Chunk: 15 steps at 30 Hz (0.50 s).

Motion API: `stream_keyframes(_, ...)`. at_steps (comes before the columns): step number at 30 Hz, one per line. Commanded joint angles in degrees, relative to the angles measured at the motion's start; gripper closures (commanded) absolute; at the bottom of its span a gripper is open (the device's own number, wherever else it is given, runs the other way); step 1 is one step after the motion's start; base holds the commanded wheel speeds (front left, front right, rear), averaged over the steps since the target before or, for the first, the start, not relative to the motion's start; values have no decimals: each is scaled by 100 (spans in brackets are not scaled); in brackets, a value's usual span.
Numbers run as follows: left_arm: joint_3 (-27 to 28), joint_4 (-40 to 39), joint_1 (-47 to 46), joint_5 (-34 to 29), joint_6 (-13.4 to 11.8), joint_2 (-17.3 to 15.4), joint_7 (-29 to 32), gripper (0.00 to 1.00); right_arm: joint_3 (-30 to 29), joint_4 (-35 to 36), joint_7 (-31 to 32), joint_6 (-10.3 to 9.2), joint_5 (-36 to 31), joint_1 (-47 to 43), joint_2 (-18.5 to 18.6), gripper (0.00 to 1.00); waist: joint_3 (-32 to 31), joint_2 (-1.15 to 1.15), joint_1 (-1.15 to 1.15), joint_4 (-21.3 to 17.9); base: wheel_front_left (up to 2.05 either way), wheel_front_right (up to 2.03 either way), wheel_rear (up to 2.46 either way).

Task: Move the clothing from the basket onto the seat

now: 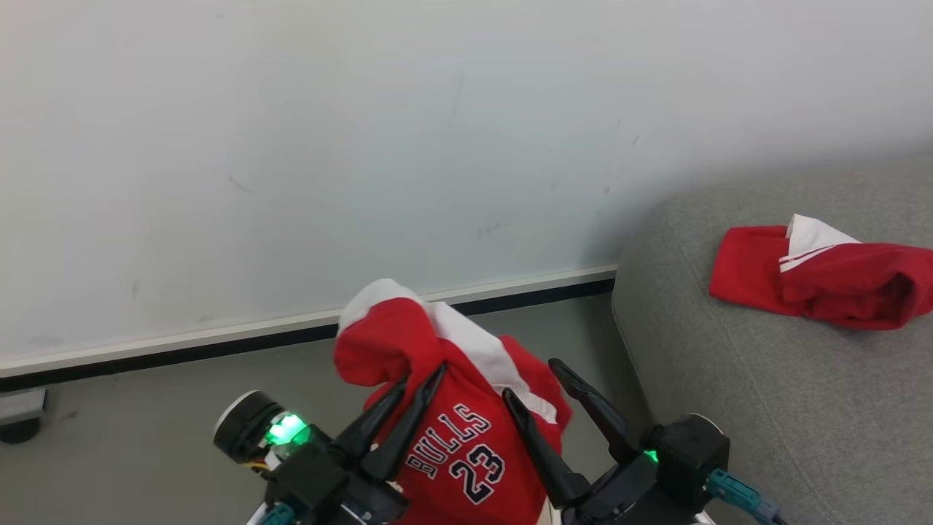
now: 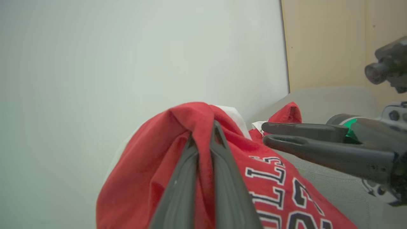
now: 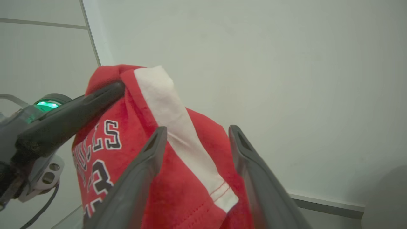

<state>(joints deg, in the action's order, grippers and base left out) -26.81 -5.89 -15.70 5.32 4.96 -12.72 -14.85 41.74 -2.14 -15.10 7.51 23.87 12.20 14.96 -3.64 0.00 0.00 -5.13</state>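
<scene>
A red jersey (image 1: 466,437) printed "BULLS 23" hangs in the air over the floor, left of the seat. My left gripper (image 1: 419,383) is shut on a fold near its top; the left wrist view shows the gripper (image 2: 203,132) pinching the fabric (image 2: 152,165). My right gripper (image 1: 531,379) stands open at the jersey's right side, and its wrist view (image 3: 197,128) shows the white-striped edge (image 3: 178,197) between its fingers. A second red garment (image 1: 824,281) lies crumpled on the grey seat (image 1: 729,401). The basket is mostly out of view.
A white wall (image 1: 364,146) with a pale and dark baseboard (image 1: 219,335) runs behind. Grey floor (image 1: 146,408) lies below the arms. A small grey wheeled base (image 1: 18,415) sits at the far left edge. The seat's rounded corner is just right of my right gripper.
</scene>
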Motion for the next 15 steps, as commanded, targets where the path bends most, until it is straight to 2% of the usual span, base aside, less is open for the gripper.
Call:
stream_keyframes(1, -86, -48, -103, -47, 32, 5, 12, 100, 97, 7, -1, -4, 41, 109, 57, 0, -2, 0, 0, -8, 0, 0, 0)
stream_keyframes(14, -805, -238, -499, -32, 184, -21, 164, 100, 498, -261, -1, -4, 241, 372, 164, 0, 69, 0, 0, 19, 0, 0, 0)
stream_keyframes(15, -861, -240, -535, -21, 196, -42, 185, 100, 507, -279, -1, -4, 245, 387, 161, 13, 76, 0, 0, 24, 0, 0, 0)
